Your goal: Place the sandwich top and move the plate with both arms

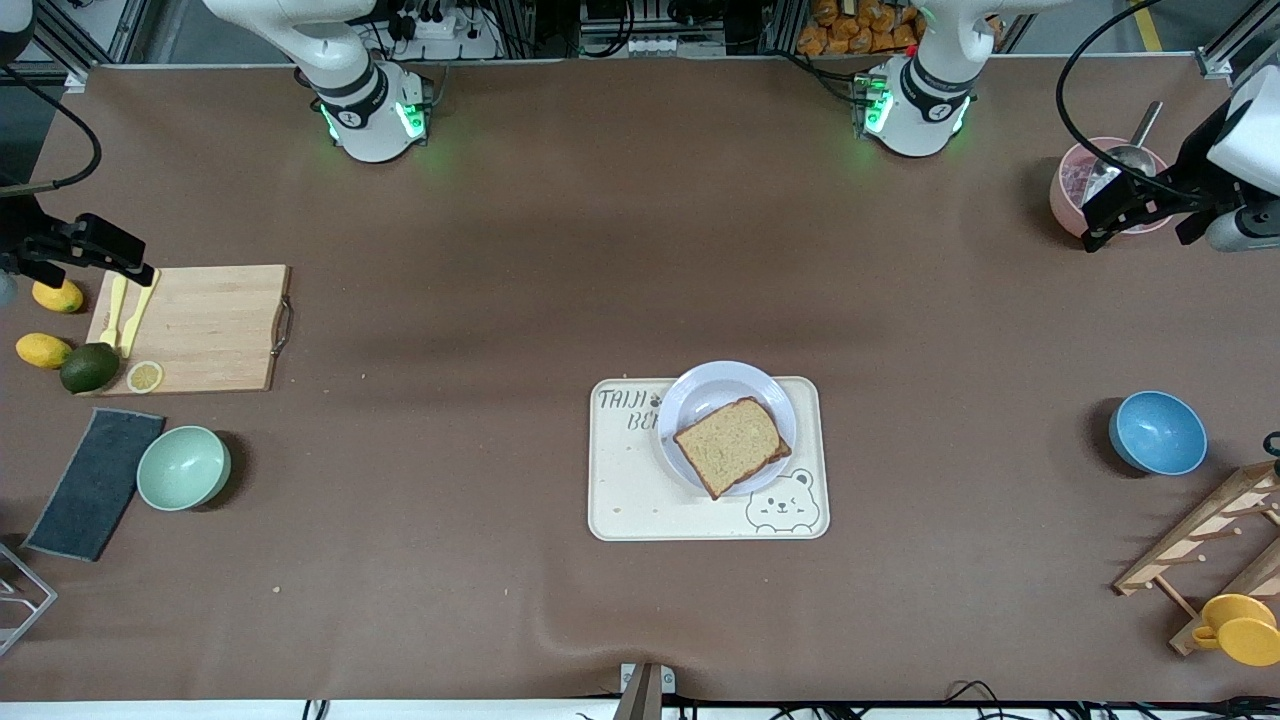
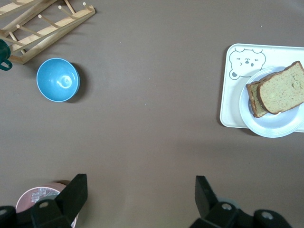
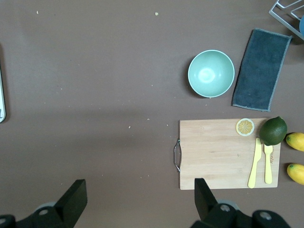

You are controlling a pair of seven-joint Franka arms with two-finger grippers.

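Note:
The sandwich top (image 1: 732,444), a plain tan bread slice with a brown crust, lies on the pale plate (image 1: 700,391). In the left wrist view the slice (image 2: 284,88) rests on a second slice (image 2: 255,101) on the plate (image 2: 273,124). The plate sits on the cream bear tray (image 1: 640,500) at the table's middle. My left gripper (image 1: 1112,212) is open and empty, up in the air over the pink bowl (image 1: 1068,190) at the left arm's end; it also shows in the left wrist view (image 2: 141,186). My right gripper (image 1: 105,255) is open and empty over the cutting board's (image 1: 205,325) edge; it also shows in the right wrist view (image 3: 141,187).
The board carries a yellow knife and fork (image 1: 128,312) and a lemon slice (image 1: 145,377); a green fruit (image 1: 89,367) and lemons (image 1: 43,350) lie beside it. A mint bowl (image 1: 183,468) and dark cloth (image 1: 95,483) are nearer the camera. A blue bowl (image 1: 1158,432), wooden rack (image 1: 1210,540) and yellow cup (image 1: 1238,628) sit at the left arm's end.

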